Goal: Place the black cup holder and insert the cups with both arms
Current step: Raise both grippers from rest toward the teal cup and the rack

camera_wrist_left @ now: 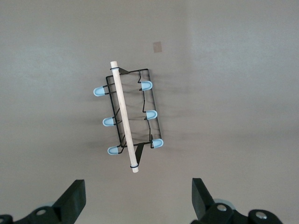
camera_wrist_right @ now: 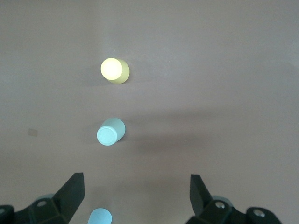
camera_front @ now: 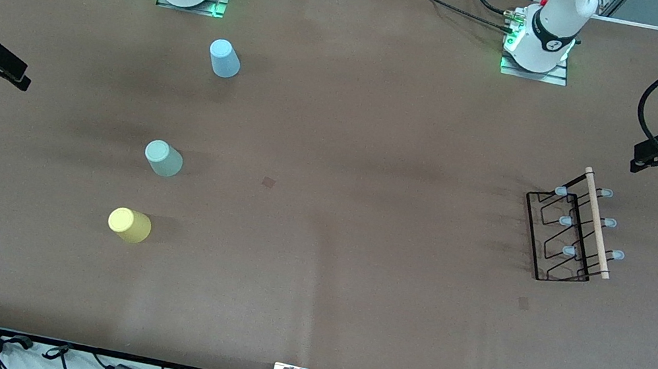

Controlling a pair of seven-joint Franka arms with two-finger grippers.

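Three smooth tapered plastic cups stand upside down toward the right arm's end of the desk: light blue cup (camera_front: 224, 58), pale green cup (camera_front: 163, 158), yellow cup (camera_front: 129, 224) nearest the front edge. One black cup holder (camera_front: 572, 230), thin wire with a round wooden rod and six pale-tipped pegs, stands near the left arm's end. The left gripper (camera_wrist_left: 138, 198) hangs over that end and the right gripper (camera_wrist_right: 137, 196) over the other, both with jaws spread and empty.

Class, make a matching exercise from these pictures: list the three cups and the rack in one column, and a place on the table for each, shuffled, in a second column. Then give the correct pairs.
Column one:
1. blue cup
2. green cup
3. yellow cup
4. rack

Column two:
A. between the other two cups
B. toward the left arm's end of the table
C. the cup nearest the front camera
D. the cup nearest the right arm's base

Pairs: 1-D, 2-A, 3-C, 4-B
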